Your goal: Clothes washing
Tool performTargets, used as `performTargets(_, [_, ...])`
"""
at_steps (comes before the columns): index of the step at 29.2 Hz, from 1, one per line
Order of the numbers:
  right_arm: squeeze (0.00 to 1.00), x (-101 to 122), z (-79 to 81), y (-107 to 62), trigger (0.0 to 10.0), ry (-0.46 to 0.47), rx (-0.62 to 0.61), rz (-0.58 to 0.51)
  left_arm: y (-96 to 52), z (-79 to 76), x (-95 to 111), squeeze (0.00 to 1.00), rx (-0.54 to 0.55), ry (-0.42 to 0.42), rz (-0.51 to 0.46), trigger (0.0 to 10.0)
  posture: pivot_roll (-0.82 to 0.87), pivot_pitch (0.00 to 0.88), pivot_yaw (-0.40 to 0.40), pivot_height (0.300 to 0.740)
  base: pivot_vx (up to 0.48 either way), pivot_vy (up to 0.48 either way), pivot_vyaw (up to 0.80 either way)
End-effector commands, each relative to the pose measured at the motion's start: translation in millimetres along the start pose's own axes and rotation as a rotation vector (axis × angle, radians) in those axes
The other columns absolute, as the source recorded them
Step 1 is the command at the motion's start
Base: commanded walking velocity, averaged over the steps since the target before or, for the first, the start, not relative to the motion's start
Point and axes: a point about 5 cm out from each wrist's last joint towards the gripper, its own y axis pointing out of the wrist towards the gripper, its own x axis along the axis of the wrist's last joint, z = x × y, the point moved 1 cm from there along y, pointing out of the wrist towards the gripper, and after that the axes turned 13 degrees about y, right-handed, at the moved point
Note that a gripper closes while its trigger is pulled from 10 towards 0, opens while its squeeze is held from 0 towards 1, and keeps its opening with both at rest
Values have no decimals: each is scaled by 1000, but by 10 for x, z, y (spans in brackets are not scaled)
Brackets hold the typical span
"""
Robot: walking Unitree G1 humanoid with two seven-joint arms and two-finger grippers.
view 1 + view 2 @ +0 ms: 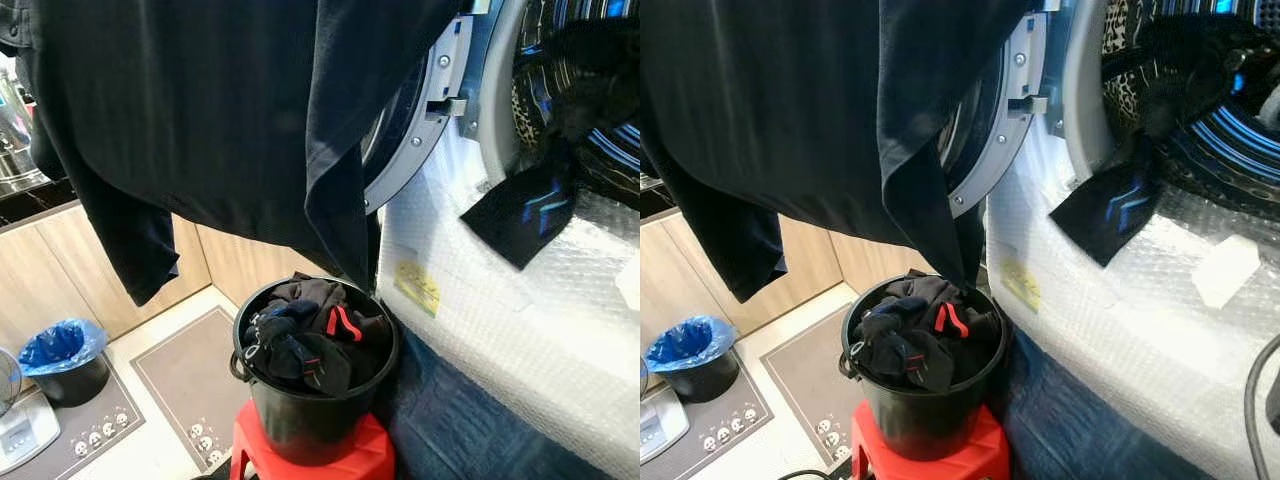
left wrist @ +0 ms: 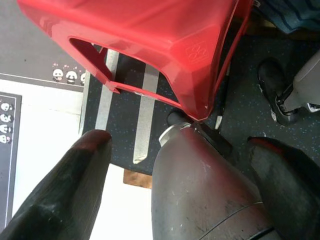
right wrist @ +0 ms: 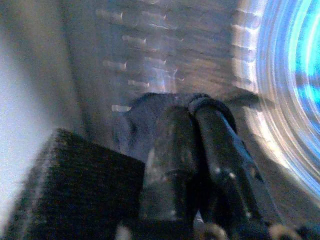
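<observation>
Dark garment (image 1: 230, 110) draped before washer door (image 1: 420, 110), above laundry-filled bucket (image 1: 315, 400).

hanging black garment (image 1: 220, 120) screens the open door (image 1: 425, 110), drum mouth (image 1: 1200, 90) partly blocked by draped clothes

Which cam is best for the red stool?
Left wrist view: the red stool is close, showing its outer side and legs over the left tool. Both eye views show just its top edge under the black bucket.
</observation>
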Motion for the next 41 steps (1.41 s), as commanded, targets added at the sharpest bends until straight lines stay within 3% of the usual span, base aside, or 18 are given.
performTargets(1, [0, 99, -150, -28, 10000, -26, -178, -37, -11, -36, -66, 0, -13, 15, 24, 10000, -161, 0, 21, 740, 0, 0, 0])
performTargets(3, [0, 122, -315, -70, 10000, -95, -390, -47, -12, -34, -70, 0, -13, 16, 25, 10000, -161, 0, 22, 740, 0, 0, 0])
performTargets(7, [0, 200, -391, -108, 10000, -96, -505, -104, -13, -28, -76, 0, -13, 15, 26, 10000, -160, 0, 25, 740, 0, 0, 0])
performTargets(8, [0, 247, -428, -137, 10000, -107, -560, -134, -14, -26, -79, 0, -12, 16, 26, 10000, -160, 0, 25, 740, 0, 0, 0])
performTargets(9, [0, 330, -516, -208, 10000, -113, -692, -197, -15, -20, -85, 0, -12, 18, 28, 10000, -162, 0, 28, 740, 0, 0, 0])
performTargets(19, [0, 351, -493, -198, 10000, -202, -809, -227, -17, 1, -96, 0, -9, 18, 32, 10000, -153, 0, 30, 740, 0, 0, 0])
performTargets(20, [1000, 331, -484, -185, 10000, -197, -803, -217, -17, 4, -97, 0, -7, 16, 32, 10000, -148, 0, 30, 740, 0, 0, 0])
performTargets(30, [1000, 254, -365, -72, 10000, -231, -746, -175, -17, 22, -100, 0, 2, 11, 36, 10000, -141, 0, 36, 740, 0, 0, 0])
performTargets(33, [1000, 201, -358, -50, 10000, -201, -721, -141, -16, 23, -98, 0, 1, 15, 37, 10000, -145, 0, 39, 740, 0, 0, 0])
performTargets(41, [1000, 137, -345, -24, 10000, -237, -704, -107, -14, 30, -93, 0, 0, 18, 37, 10000, -147, 0, 41, 740, 0, 0, 0])
